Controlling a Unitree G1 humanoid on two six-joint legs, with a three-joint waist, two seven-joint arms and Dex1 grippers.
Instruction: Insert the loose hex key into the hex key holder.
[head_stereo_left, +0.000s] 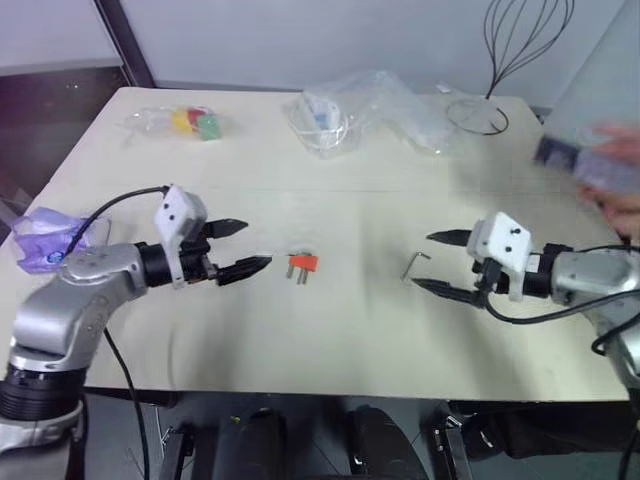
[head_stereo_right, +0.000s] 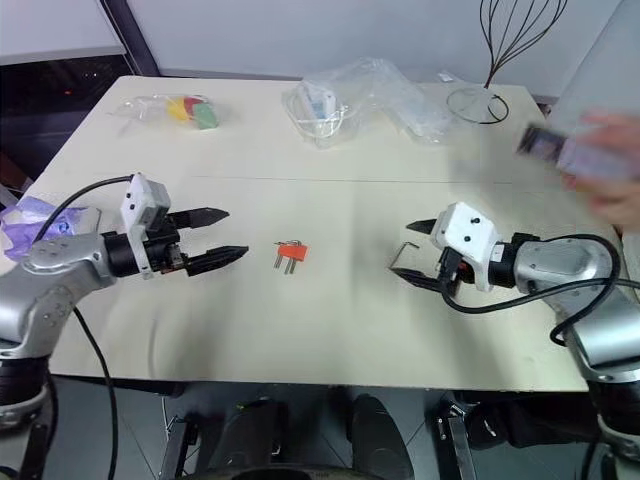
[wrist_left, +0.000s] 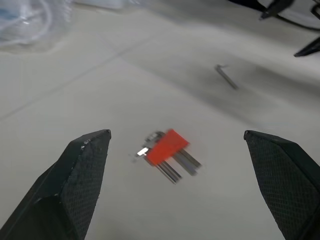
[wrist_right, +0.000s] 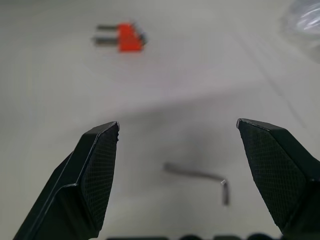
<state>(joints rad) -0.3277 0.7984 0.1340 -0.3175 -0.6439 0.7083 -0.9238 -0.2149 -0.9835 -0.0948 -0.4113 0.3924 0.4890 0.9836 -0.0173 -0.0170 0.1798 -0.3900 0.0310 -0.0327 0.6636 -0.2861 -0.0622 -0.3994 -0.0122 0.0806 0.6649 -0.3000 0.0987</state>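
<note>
On the pale desk (head_stereo_left: 330, 340) the loose hex key (head_stereo_left: 414, 264) lay just inboard of the right gripper (head_stereo_left: 437, 263), fingers spread empty; the hex key holder (head_stereo_left: 302, 264) lay nearer the left gripper (head_stereo_left: 243, 248), also spread.

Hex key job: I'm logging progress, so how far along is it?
Nothing looks done yet. The hex key lies loose on the table, apart from the holder. Nothing is in hand: the left gripper is open beside the holder, and the right gripper is open around the key without gripping it. Left: pick up the key, steady the holder, insert it.
</note>
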